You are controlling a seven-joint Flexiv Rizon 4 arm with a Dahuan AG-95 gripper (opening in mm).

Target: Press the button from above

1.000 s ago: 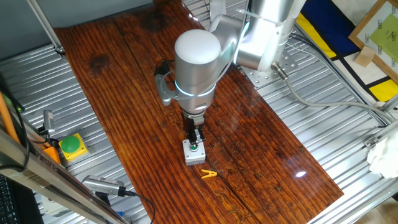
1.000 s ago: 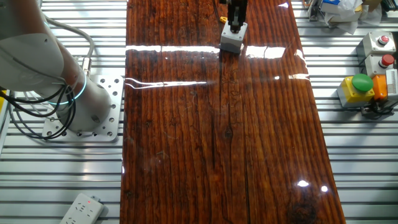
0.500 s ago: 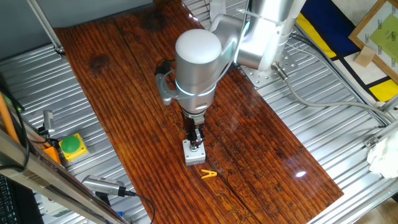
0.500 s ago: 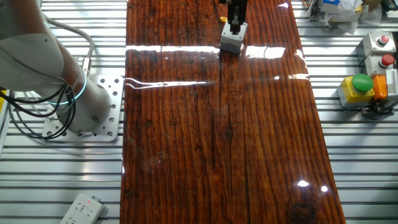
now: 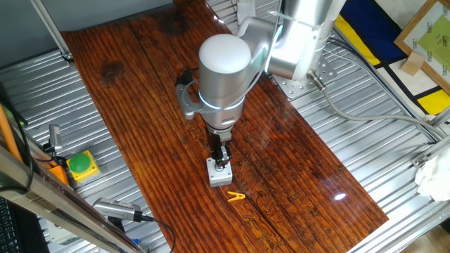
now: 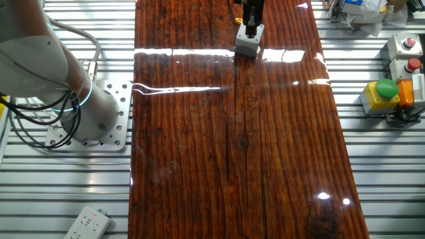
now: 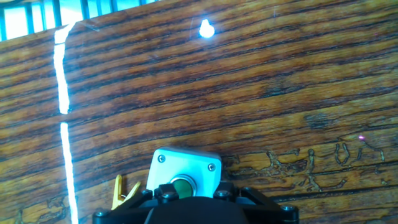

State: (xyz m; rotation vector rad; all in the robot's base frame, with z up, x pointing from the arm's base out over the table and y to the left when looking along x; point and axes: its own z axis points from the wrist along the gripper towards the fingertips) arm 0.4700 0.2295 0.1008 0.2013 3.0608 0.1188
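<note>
The button [image 7: 182, 185] is a small green disc in a square light-grey box [image 7: 184, 169] on the dark wooden table [image 5: 148, 105]. In the hand view the gripper's black body [image 7: 193, 208] covers the box's near edge and part of the button. In one fixed view the gripper [image 5: 222, 164] points straight down with its tips on top of the box [image 5: 219, 176], and the green is hidden under them. In the other fixed view the gripper [image 6: 251, 28] stands on the box [image 6: 246, 45] at the table's far end. No view shows a gap or contact between the fingertips.
A yellow clothespin [image 5: 236, 197] lies just beside the box and also shows in the hand view [image 7: 122, 190]. A larger green button in a yellow housing [image 6: 383, 93] and red-button boxes [image 6: 406, 45] sit off the table. The arm's base [image 6: 93, 113] stands at the table's side.
The gripper has stayed at the same height over the box. A spot of green showed at its tips in the fixed view one second ago and is now covered.
</note>
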